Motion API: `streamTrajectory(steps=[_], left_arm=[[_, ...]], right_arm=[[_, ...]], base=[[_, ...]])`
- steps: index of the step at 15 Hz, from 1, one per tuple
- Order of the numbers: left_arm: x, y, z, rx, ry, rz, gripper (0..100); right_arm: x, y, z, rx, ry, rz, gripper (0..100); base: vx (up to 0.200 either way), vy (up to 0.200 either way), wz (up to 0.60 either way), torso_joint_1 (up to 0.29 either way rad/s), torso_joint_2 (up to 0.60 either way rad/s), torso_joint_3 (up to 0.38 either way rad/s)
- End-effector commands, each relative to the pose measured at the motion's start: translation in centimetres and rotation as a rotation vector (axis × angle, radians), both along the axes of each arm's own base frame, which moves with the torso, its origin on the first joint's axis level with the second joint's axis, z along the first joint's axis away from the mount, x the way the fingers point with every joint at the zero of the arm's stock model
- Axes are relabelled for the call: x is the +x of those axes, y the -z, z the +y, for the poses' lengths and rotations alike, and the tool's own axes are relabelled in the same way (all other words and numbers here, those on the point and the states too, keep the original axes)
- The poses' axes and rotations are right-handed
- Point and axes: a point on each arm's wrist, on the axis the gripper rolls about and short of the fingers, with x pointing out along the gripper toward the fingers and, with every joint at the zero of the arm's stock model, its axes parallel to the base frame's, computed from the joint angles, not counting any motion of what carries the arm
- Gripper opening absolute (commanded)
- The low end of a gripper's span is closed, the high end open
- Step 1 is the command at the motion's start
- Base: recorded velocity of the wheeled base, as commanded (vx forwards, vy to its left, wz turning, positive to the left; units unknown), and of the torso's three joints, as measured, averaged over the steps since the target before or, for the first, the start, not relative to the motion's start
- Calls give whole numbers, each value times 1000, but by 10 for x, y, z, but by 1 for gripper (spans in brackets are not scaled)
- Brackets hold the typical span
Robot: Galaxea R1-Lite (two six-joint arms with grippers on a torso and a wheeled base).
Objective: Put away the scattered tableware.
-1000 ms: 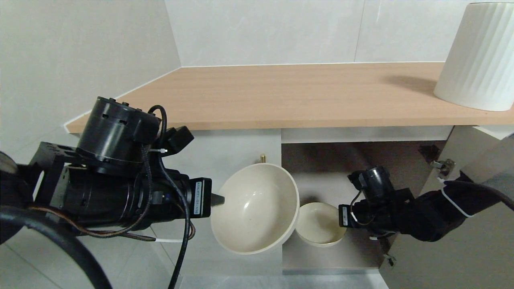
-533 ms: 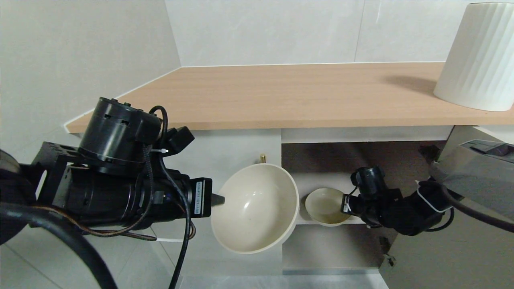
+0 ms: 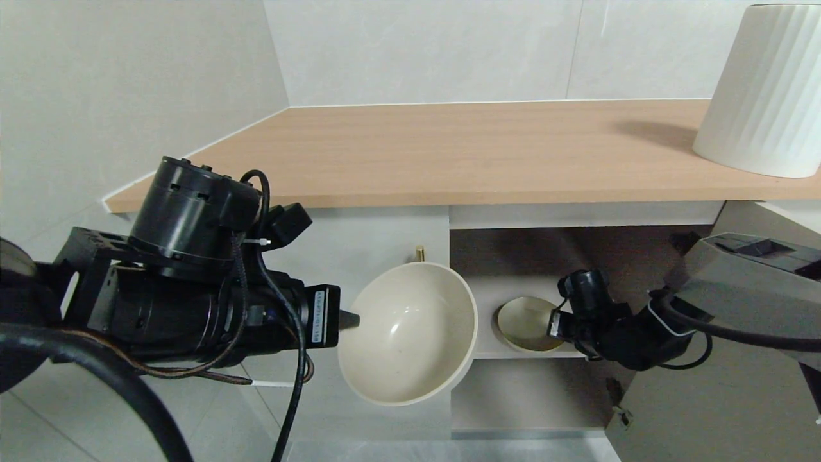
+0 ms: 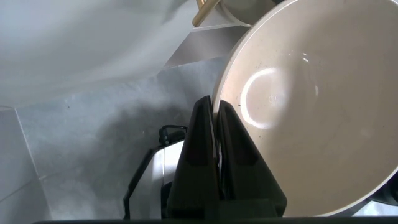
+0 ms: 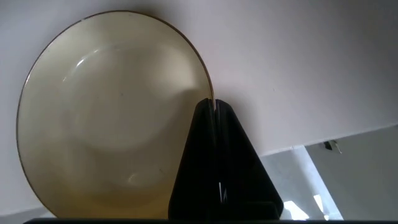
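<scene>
Pinching the rim of the big bowl (image 3: 410, 340), the left gripper (image 3: 349, 319) is holding it tilted on edge, just ahead of its fingertips, in front of a closed door (image 3: 378, 237). The right gripper (image 3: 557, 324) is clamping the rim of the small bowl (image 3: 526, 316), fingers pressed together on it. That bowl is apparently resting on the shelf (image 3: 482, 321), directly beyond this gripper.

You've got left gripper (image 4: 216, 104) pinched tight on rim of large cream bowl (image 4: 311, 112). Brass knob (image 4: 204, 11) near bowl's edge, grey floor (image 4: 87, 143) behind.
</scene>
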Motion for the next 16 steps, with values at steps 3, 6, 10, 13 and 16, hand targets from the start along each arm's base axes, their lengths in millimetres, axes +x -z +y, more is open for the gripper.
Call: streamTrajectory(steps=[3, 6, 10, 13, 16], left_arm=[[1, 1, 0, 2, -1, 4, 0], [1, 2, -1, 3, -1, 5, 0], [1, 2, -1, 3, -1, 5, 0], [1, 2, -1, 3, -1, 5, 0], [1, 2, -1, 3, -1, 5, 0]], right_arm=[[8, 3, -1, 14, 18, -11, 0], [11, 2, -1, 16, 23, -20, 0], [16, 5, -3, 5, 45, -31, 0], [17, 5, -4, 4, 47, -30, 0], [17, 5, -4, 4, 47, -30, 0]], base=[[0, 0, 0, 0, 0, 0], [0, 0, 0, 0, 0, 0], [0, 0, 0, 0, 0, 0], [0, 0, 0, 0, 0, 0], [0, 0, 0, 0, 0, 0]])
